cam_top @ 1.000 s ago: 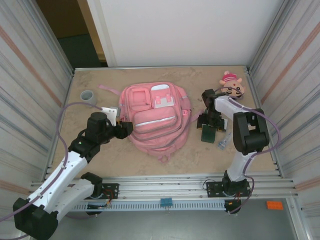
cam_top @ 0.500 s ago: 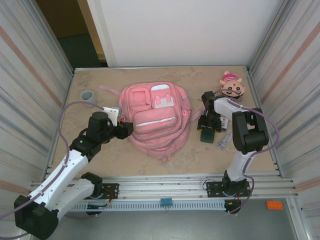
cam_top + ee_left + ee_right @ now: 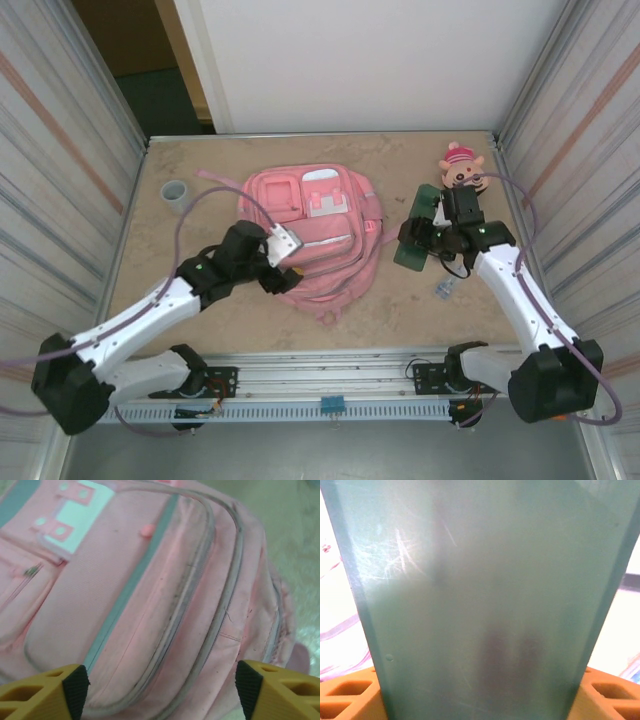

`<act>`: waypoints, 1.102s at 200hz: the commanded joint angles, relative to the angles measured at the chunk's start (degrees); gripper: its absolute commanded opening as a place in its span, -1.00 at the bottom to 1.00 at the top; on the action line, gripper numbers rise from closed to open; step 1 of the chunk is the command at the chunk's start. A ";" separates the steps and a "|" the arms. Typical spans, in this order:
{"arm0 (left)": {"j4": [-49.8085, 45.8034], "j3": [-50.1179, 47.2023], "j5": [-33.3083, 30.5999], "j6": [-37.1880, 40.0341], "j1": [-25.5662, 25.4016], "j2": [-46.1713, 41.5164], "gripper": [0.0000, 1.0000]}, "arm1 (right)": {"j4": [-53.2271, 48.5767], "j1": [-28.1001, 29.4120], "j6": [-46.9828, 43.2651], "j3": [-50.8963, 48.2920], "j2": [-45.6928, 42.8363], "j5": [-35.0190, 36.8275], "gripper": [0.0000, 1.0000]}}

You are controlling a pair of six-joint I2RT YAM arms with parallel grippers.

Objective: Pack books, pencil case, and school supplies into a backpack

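Nearest, toward the near right corner of the tabletop [image 3: 400, 320], the small pale bluish school supply [image 3: 442, 288] lies loose, so it is not packed. The left end effector [image 3: 162, 680] hovers with its jaws spread over the near part of the pink backpack [image 3: 310, 230], which lies flat in the middle of the tabletop. The zips seen from the left wrist look closed. Just right of the backpack, the right end effector [image 3: 480, 690] pinches the dark green pencil case [image 3: 480, 580], lifted and outside the bag. I judge the packing is early: an opening must be made first. Whether the book is inside I cannot tell.
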 commanded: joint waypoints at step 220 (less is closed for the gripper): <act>12.81 14.20 1.13 -2.04 0.95 8.07 -1.00 | 11.46 9.17 19.71 -12.14 -12.00 -20.57 0.29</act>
